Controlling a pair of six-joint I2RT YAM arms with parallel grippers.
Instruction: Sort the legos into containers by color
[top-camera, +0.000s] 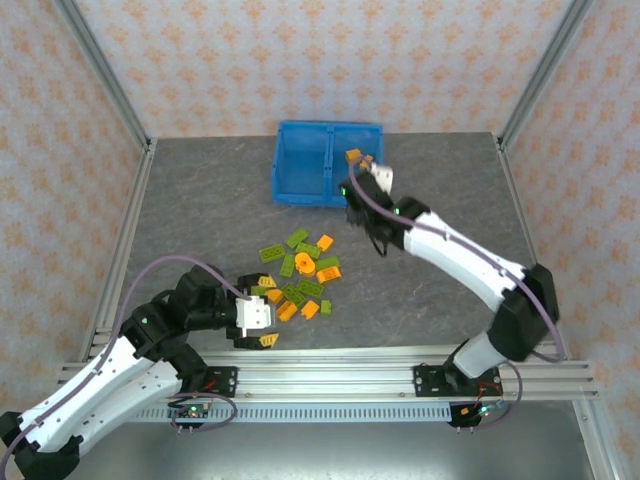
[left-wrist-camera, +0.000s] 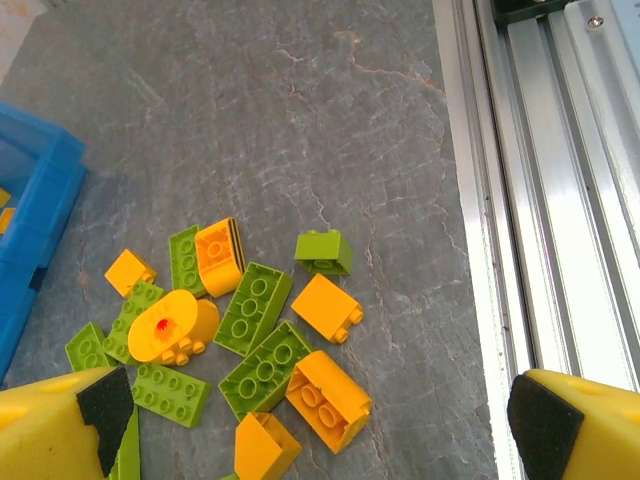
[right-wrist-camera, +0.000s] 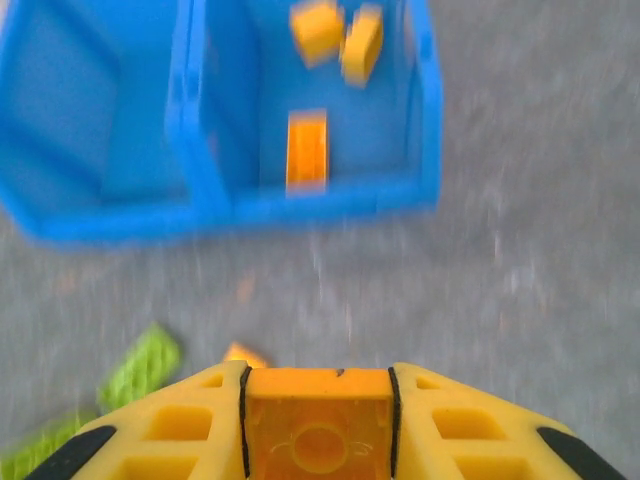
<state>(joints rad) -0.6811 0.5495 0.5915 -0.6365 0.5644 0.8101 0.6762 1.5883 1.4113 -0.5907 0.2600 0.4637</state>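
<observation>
— Right gripper (right-wrist-camera: 318, 400) of mine is pinching an orange brick (right-wrist-camera: 318, 428), squeezed flat between the two yellow fingers (right-wrist-camera: 180, 435).

— And your other one?

— My left gripper (left-wrist-camera: 320, 430) is spread wide with nothing between its pads (left-wrist-camera: 100, 410). It hangs over the near side of the loose legos (left-wrist-camera: 255, 330).

— What's in that heap?

— Green and orange bricks mixed together in the middle of the table (top-camera: 200, 220), some touching and some lying on their sides. A round orange piece (left-wrist-camera: 170, 325) rests against a long green brick (left-wrist-camera: 255, 305).

— Where's the right arm, then?

— Past the heap. It holds its brick above the grey surface, just short of the blue bin (top-camera: 300, 185) at the far side.

— Anything in the bin?

— Its right compartment (right-wrist-camera: 420, 120) holds three orange bricks (right-wrist-camera: 307, 150): one by the near wall, two at the far end. The left compartment (right-wrist-camera: 90, 100) is empty.
</observation>
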